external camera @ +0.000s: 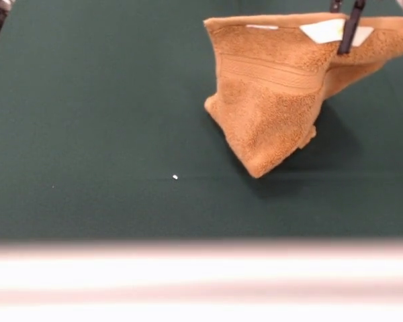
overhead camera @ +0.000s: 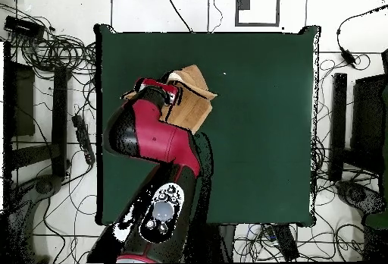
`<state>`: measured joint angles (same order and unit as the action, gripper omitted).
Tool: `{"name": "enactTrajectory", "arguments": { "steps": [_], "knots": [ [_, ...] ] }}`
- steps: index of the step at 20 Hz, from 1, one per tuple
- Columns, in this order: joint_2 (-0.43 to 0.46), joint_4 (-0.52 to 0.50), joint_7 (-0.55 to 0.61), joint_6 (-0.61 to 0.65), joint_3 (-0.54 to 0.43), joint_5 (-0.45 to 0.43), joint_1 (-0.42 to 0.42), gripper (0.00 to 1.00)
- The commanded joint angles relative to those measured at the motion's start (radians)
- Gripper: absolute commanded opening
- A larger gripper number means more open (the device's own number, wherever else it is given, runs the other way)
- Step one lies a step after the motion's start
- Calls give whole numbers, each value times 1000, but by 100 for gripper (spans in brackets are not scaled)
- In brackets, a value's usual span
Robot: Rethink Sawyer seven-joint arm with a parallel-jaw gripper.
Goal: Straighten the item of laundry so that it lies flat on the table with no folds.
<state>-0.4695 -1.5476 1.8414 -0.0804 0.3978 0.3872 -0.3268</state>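
The orange-tan towel [external camera: 275,100] is bunched and held up at the right back of the green table [external camera: 87,134]. Its top edge, with the white label [external camera: 326,30], is raised, and its lower corner touches the cloth. My gripper [external camera: 345,45] comes down from the top edge and is shut on the towel's top edge next to the label. In the overhead view the red arm [overhead camera: 148,136] covers the gripper. There the towel [overhead camera: 193,98] shows as a folded heap at the table's [overhead camera: 265,124] upper left.
A small white speck [external camera: 175,177] lies on the cloth left of the towel. The table's pale front edge [external camera: 201,275] runs across the bottom. Cables and dark equipment [overhead camera: 45,71] lie on the floor around the table.
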Motion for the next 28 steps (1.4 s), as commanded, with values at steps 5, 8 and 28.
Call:
{"name": "enactTrajectory", "arguments": {
  "steps": [5,8,28],
  "knots": [
    [64,97,42,139,-37,-100,6,0],
    [66,122,-22,168,-65,-177,20,0],
    [284,239,114,256,171,-195,-140,100]
  ]
}}
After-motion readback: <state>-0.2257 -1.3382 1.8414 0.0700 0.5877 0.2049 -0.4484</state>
